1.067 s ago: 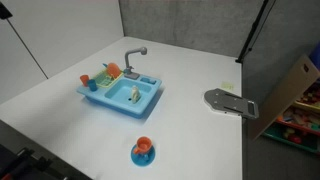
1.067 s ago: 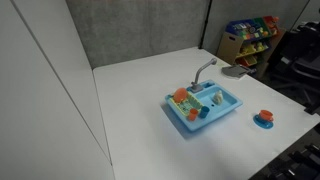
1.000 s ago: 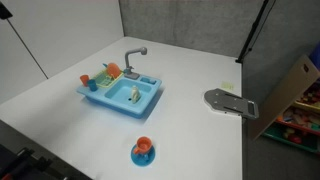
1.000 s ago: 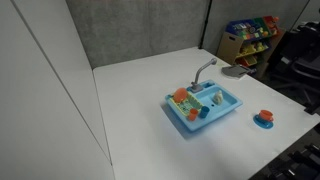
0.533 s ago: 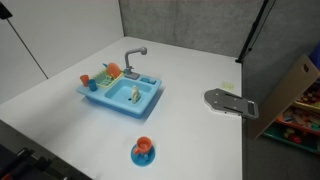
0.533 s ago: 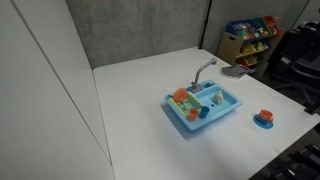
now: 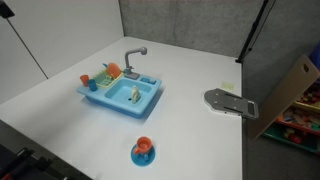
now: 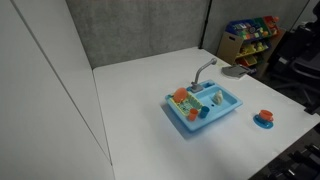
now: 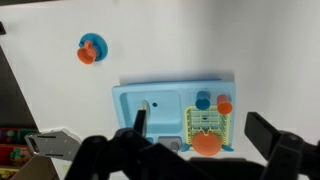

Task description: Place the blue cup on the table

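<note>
Both exterior views stand well back, looking down across your table from different sides, and share the toy sink. Your wrist view looks straight down on that sink from above, claw along its bottom edge.

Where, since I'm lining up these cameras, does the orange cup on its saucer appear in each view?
In an exterior view: orange cup at bottom centre.
In an exterior view: orange cup near the right edge.
Wrist view: orange cup at upper left.
Shared landmark: the toy sink, in all three.
</note>
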